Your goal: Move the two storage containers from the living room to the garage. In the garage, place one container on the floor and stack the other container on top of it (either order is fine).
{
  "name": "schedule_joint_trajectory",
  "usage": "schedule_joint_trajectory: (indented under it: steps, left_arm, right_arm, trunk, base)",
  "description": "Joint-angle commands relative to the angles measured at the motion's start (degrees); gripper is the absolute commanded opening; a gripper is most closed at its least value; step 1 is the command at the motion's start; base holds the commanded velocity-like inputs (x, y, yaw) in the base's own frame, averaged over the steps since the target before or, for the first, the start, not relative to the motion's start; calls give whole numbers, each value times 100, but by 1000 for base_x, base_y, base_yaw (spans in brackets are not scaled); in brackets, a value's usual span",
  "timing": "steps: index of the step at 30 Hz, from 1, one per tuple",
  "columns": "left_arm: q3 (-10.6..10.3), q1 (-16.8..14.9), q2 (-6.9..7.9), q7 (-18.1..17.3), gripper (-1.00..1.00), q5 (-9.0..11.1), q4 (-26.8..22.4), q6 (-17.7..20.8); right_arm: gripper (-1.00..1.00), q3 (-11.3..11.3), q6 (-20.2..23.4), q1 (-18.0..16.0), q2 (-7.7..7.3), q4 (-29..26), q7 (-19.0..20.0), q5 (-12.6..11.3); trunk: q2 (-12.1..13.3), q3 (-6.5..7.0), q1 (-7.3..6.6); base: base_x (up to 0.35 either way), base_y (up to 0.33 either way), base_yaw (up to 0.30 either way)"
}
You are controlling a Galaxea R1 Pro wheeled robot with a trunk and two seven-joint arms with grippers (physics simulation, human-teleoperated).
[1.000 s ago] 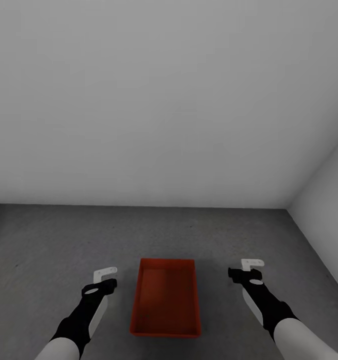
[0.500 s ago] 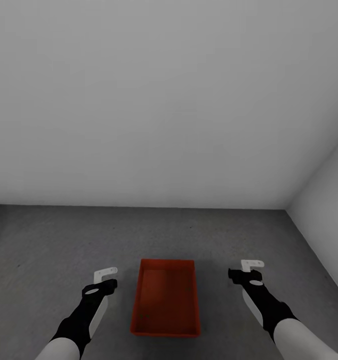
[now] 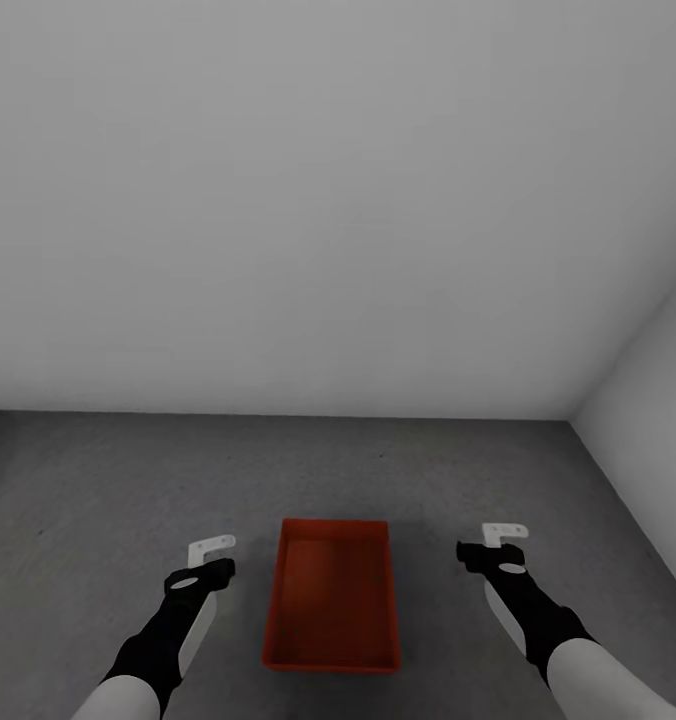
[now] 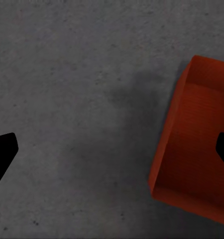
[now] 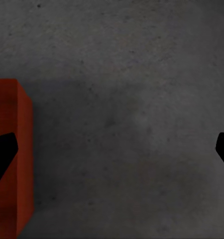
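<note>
Container [image 3: 330, 595] sat on the garage floor [image 3: 98, 480] between left gripper [image 3: 210, 560] and right gripper [image 3: 490, 540], long axis running away from them, both spread wide, the left nearer.

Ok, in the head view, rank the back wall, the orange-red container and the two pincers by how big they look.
1. Back wall, by far the largest.
2. Orange-red container on the grey floor.
3. Left pincer and right pincer: they look about alike, so no ranking between them.
</note>
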Motion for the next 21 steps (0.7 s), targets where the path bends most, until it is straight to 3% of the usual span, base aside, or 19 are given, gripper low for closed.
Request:
schedule_joint_trajectory:
  steps: [1, 21]
  left_arm:
    - [11, -1, -4, 16, 100, 38, -11, 25]
    - [11, -3, 4, 16, 100, 50, -1, 33]
  right_arm:
    - [100, 49, 32, -2, -8, -12, -45, -59]
    - [100, 55, 35, -2, -6, -3, -49, -74]
  trunk:
    - [37, 13, -22]
    - [839, 372, -461]
  base:
    - [0, 0, 0]
    - [0, 0, 0]
